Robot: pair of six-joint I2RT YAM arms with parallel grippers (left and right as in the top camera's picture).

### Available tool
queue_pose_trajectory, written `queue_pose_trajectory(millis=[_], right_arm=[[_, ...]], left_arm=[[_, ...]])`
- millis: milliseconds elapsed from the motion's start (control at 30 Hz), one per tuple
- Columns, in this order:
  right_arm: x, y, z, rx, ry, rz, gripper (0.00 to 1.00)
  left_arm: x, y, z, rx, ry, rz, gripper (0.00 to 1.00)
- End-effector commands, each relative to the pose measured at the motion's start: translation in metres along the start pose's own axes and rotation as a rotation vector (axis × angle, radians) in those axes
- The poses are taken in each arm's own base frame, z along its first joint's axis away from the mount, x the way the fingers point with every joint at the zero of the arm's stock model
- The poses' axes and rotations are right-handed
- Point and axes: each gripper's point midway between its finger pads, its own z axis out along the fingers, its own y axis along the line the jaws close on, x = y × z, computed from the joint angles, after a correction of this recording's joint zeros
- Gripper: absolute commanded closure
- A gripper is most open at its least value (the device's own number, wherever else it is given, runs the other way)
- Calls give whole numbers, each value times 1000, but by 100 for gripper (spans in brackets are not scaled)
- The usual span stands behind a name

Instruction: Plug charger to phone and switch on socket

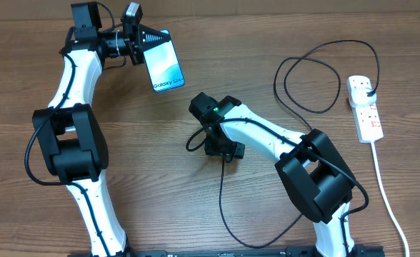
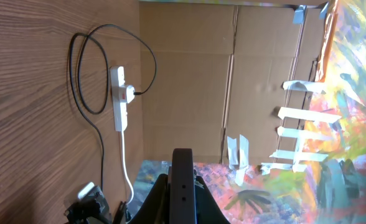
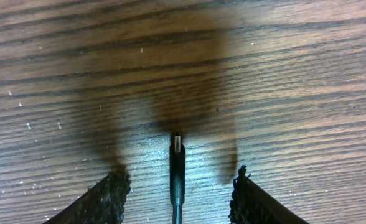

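Left jaws clamped on phone [image 1: 163, 63] | right jaws apart, straddling charger [image 3: 177, 168] tip | phone text: "Galaxy"

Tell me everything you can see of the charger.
The charger is a long, thin black cable, rubbery-looking. Its white plug head sits in an outlet near one end of the white socket. From there the cable loops loosely on the wooden table and runs toward the right end effector. Its slim, metal-tipped connector lies flat on the wood between the open fingers, touching neither.
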Motion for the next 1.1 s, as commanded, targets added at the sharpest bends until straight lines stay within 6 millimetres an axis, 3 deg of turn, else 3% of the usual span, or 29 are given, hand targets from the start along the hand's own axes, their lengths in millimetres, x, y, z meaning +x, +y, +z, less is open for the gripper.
queue_pose_trajectory(millis=[0,267,533,1067], right_arm=[[0,-3,4,20,-6,1,44],[1,-5,22,54,13,-1,44],[3,-5,22,57,14,-7,45],[9,-5,29,64,13,-21,74]], left_arm=[[8,-21,-1,26,25,55,96],[6,-19,-1,15,13,54,96],[5,-19,-1,14,12,54,96],[5,-19,-1,14,12,54,95]])
